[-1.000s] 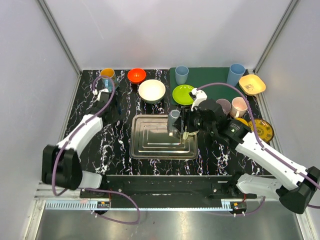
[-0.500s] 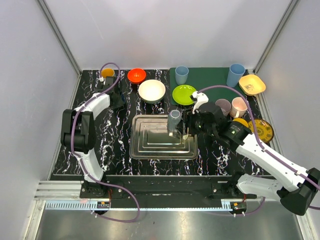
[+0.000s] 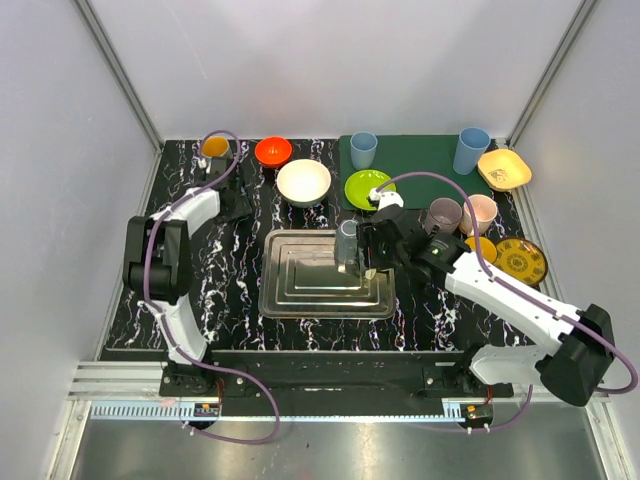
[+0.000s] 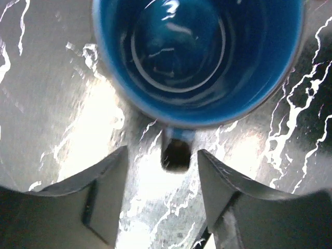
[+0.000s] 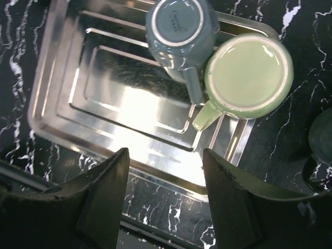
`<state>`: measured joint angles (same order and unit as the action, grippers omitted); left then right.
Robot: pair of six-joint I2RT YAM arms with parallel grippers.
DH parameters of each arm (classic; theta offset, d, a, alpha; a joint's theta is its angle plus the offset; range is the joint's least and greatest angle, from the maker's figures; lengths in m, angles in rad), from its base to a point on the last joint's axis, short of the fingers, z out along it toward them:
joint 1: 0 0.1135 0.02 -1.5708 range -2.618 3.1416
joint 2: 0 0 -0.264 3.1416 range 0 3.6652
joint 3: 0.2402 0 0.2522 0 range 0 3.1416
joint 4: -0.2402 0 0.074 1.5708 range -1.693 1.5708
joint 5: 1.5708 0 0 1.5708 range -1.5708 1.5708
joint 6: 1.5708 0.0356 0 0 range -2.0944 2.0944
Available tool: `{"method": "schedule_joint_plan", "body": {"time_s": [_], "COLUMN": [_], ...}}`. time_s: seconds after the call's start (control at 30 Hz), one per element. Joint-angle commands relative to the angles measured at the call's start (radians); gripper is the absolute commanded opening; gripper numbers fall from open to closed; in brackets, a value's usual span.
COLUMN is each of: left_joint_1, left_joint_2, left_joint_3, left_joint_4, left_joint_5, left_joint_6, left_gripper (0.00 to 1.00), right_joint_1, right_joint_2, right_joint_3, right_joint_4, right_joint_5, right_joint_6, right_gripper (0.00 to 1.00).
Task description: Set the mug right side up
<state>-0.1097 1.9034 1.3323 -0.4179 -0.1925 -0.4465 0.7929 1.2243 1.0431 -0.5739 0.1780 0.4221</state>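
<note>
A grey-blue mug (image 5: 176,26) stands upside down, base up, at the far right of the steel tray (image 5: 57,129); it also shows in the top view (image 3: 347,238). A pale green mug (image 5: 249,72) stands against it, base up. My right gripper (image 5: 166,155) is open and empty above the tray's near right edge, short of both mugs; in the top view it (image 3: 375,250) hangs over the tray (image 3: 290,300). My left gripper (image 4: 162,171) is open at the far left, its jaws either side of the handle (image 4: 176,150) of an upright blue mug (image 4: 197,52), not touching it.
A white bowl (image 3: 303,182), red bowl (image 3: 273,150), orange cup (image 3: 214,147) and green plate (image 3: 366,188) stand behind the tray. Two blue cups (image 3: 363,149) (image 3: 471,150) stand on a green mat (image 3: 420,160). Pink cups (image 3: 480,212) and yellow dishes (image 3: 504,168) are at right.
The left arm has folded inward and its gripper stays at the far left. The right arm's wrist has shifted slightly left over the tray. The mugs have not moved.
</note>
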Motion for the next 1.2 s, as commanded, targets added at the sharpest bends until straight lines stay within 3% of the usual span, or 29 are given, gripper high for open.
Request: {"method": "schedule_joint_plan", "body": {"time_s": [0.0, 0.03, 0.33, 0.5, 0.73, 1.17], "left_joint_1": [0.007, 0.007, -0.085, -0.206, -0.216, -0.216], "left_joint_2": [-0.194, -0.269, -0.757, -0.967, -1.084, -1.075], "left_joint_3": [-0.128, -0.158, -0.534, -0.634, -0.599, -0.624], "left_joint_4": [0.027, 0.033, 0.103, 0.059, -0.111, -0.117], "left_joint_5": [-0.048, -0.051, -0.137, -0.252, -0.344, -0.259], "left_joint_6": [-0.087, -0.102, -0.305, -0.426, -0.512, -0.495], "left_gripper": [0.63, 0.73, 0.79, 0.91, 0.98, 0.98], "right_joint_1": [0.003, 0.003, 0.003, 0.003, 0.002, -0.003], "right_joint_2": [0.044, 0.07, 0.185, 0.239, 0.352, 0.471], "right_joint_3": [0.034, 0.038, 0.006, -0.005, 0.024, 0.121], "right_joint_4": [0.016, 0.003, -0.014, -0.011, -0.052, -0.191], "right_joint_5": [0.153, 0.219, 0.297, 0.33, 0.362, 0.457], "right_joint_6": [-0.003, 0.01, 0.271, 0.45, 0.667, 0.672], "right_gripper": [0.64, 0.64, 0.61, 0.6, 0.55, 0.41]}}
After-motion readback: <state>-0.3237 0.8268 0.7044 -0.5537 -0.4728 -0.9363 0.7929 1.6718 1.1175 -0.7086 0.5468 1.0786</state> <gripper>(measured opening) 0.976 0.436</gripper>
